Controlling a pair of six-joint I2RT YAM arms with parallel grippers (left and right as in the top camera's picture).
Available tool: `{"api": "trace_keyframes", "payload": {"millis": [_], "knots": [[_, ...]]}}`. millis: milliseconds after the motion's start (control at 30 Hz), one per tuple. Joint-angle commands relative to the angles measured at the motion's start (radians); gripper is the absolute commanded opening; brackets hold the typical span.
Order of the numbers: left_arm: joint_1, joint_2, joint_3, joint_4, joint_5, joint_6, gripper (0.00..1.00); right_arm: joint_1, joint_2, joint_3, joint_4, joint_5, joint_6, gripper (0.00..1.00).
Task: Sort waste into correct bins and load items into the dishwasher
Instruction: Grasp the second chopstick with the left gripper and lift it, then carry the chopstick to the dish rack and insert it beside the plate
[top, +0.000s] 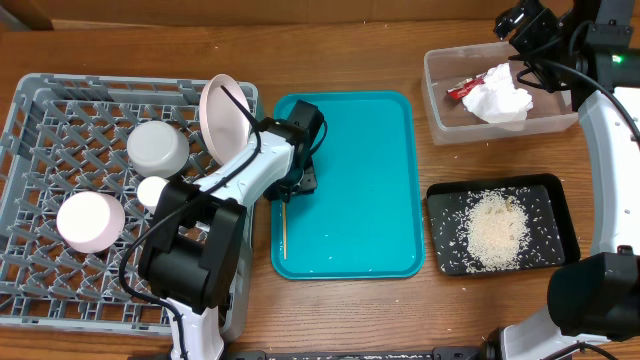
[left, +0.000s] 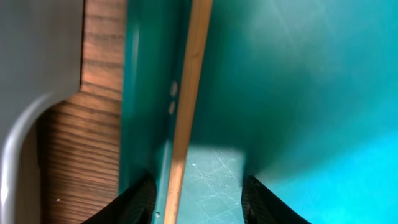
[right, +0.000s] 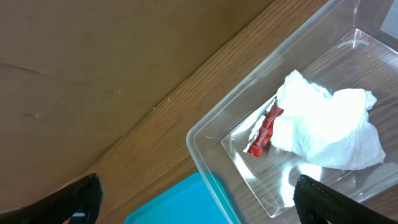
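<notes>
- Chopsticks (top: 284, 228) lie at the teal tray's (top: 370, 150) 8 o'clock edge; loading them seems in hand.
- Left gripper (left: 199, 205) straddles them, part open, empty.
- Next: pinch, lift, carry toward 9 o'clock into the rack (top: 40, 140).
- Right gripper (right: 199, 202) wide, empty.

A teal tray (top: 360, 200) rests on the wooden table (top: 330, 320), perhaps cardboard (right: 93, 62) behind.

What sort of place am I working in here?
Probably a staged dish-clearing bench rather than a real kitchen: a dish rack, a teal tray and a clear waste tub sit on a plain wooden table.
</notes>
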Motion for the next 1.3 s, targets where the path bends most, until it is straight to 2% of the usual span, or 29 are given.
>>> {"api": "trace_keyframes", "payload": {"millis": [0,167,233,333,500,767,967,1133,1267], "knots": [[-0.007,-0.015,-0.025,0.01,-0.039,-0.013,0.47,0.002,-0.006,0.013,0.003,0.009,-0.008,1.0],[-0.008,-0.015,-0.055,0.048,-0.037,-0.013,0.48,0.002,-0.006,0.013,0.004,0.009,-0.008,1.0],[-0.008,-0.015,-0.067,0.06,-0.037,-0.013,0.45,0.002,-0.006,0.013,0.004,0.009,-0.008,1.0],[-0.008,-0.015,-0.074,0.063,-0.037,-0.013,0.34,0.002,-0.006,0.013,0.004,0.009,-0.008,1.0],[-0.008,-0.015,-0.074,0.068,-0.026,-0.014,0.05,0.002,-0.006,0.013,0.003,0.009,-0.008,1.0],[-0.006,-0.026,-0.027,0.026,0.01,0.008,0.04,0.002,-0.006,0.013,0.004,0.009,-0.008,1.0],[-0.006,-0.048,0.212,-0.183,0.031,0.064,0.04,0.002,-0.006,0.013,0.003,0.009,-0.008,1.0],[-0.006,-0.085,0.441,-0.331,0.03,0.162,0.04,0.002,-0.006,0.013,0.003,0.009,-0.008,1.0],[0.003,-0.125,0.57,-0.417,-0.087,0.253,0.04,0.002,-0.006,0.013,0.004,0.009,-0.008,1.0]]}}
